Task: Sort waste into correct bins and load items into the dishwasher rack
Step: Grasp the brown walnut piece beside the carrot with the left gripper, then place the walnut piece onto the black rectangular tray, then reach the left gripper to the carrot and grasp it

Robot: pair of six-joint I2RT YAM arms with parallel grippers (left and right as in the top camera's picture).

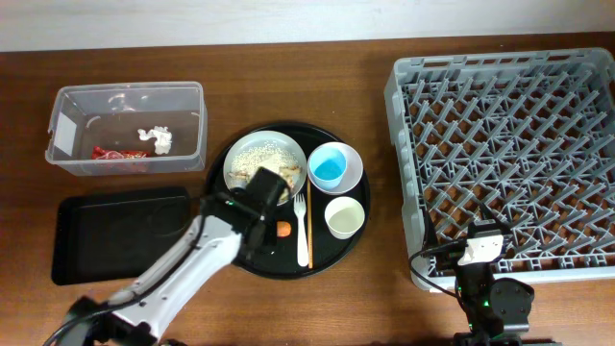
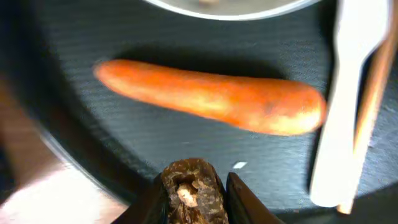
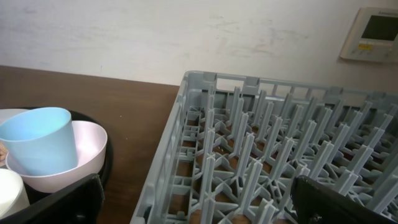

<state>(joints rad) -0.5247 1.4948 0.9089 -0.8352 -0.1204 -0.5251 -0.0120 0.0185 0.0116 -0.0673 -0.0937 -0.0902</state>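
My left gripper (image 2: 189,193) is shut on the small brown lump (image 2: 188,186), low over the round black tray's front-left part (image 1: 259,207). The orange carrot (image 2: 211,99) lies just beyond it, also seen from overhead (image 1: 283,230). The white fork (image 1: 302,231) and wooden stick (image 1: 308,223) lie to the right. The plate (image 1: 240,154) holds rice (image 1: 261,157). The light-blue cup (image 1: 328,169) sits in the pale bowl (image 1: 353,160); the white cup (image 1: 345,217) stands in front. My right gripper (image 3: 199,202) is open and empty at the grey rack's (image 1: 509,154) front-left corner.
The clear tub (image 1: 187,130) at the back left holds the red wrapper (image 1: 117,153) and white napkin (image 1: 157,137). The shallow black tray (image 1: 86,235) lies in front of it, left of the round black tray (image 1: 332,252). The rack fills the right side.
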